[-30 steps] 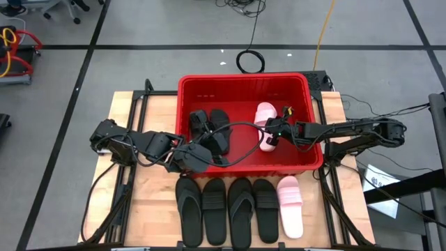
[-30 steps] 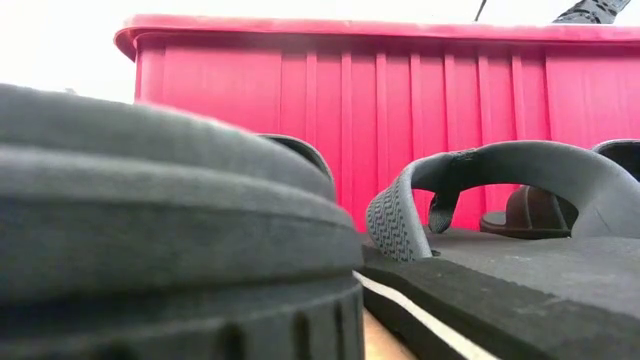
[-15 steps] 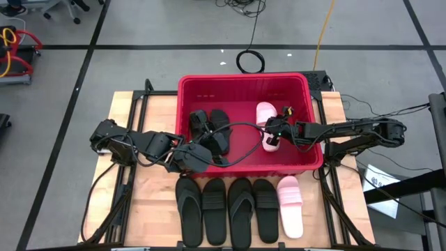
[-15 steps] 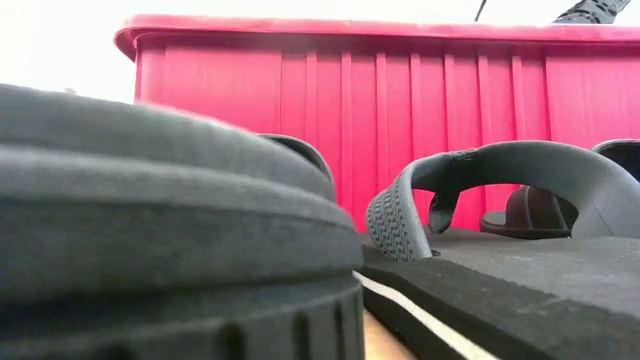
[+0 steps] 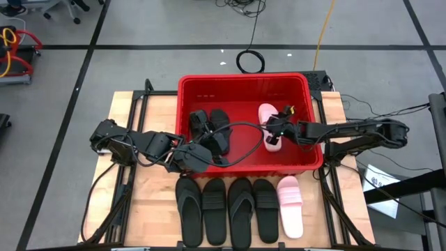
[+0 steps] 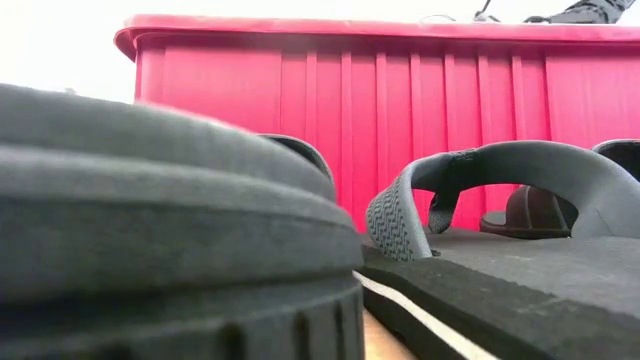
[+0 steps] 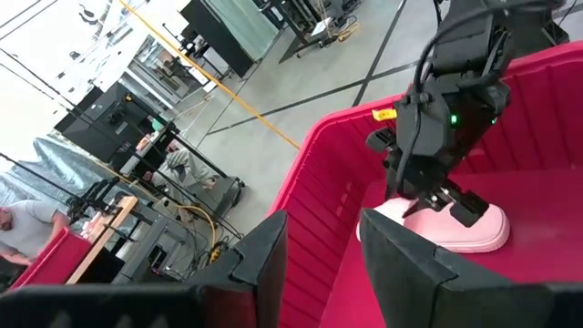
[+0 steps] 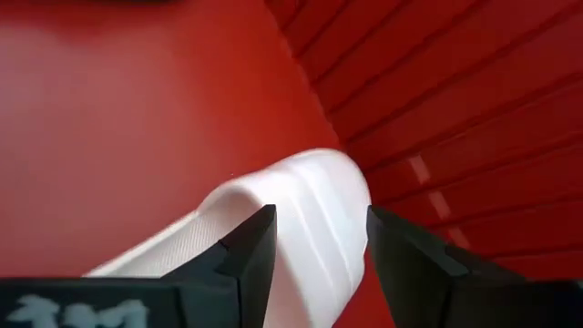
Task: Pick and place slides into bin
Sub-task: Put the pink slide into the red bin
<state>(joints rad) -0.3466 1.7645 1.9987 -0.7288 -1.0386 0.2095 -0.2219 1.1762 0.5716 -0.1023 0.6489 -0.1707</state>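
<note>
Bin: the red bin (image 5: 244, 84) stood at the far middle of the wooden table (image 5: 150, 202); in the low view its ribbed red wall (image 6: 420, 120) filled the background.

Right gripper: the right gripper (image 5: 277, 128) reached in over the bin's right rim and hung over the pink slide (image 5: 268, 125) lying on the bin floor. In the right wrist view its two dark fingers (image 8: 250, 251) stood apart, spread less wide than the strap, with the pale strap of that slide (image 8: 301, 205) showing between and beyond them. Whether the fingers touched the slide could not be told. The left wrist view showed the same gripper (image 7: 437, 187) just above the pink slide (image 7: 455, 228).

Left gripper: the left gripper (image 5: 202, 150) hung over the bin's left half, well above the rim; fingers (image 7: 264, 264) parted, nothing between them.

Slides in bin: two black slides (image 5: 210, 131) lay side by side in the left half, the pink one in the right half, well apart from them.

Slides on table: four black slides (image 5: 226, 209) in a row just in front of the bin, with a second pink slide (image 5: 290, 204) at the right end of the row.

Low view: a black slide sole (image 6: 170, 230) close to the lens and a thong flip-flop (image 6: 500, 230) beside it.
</note>
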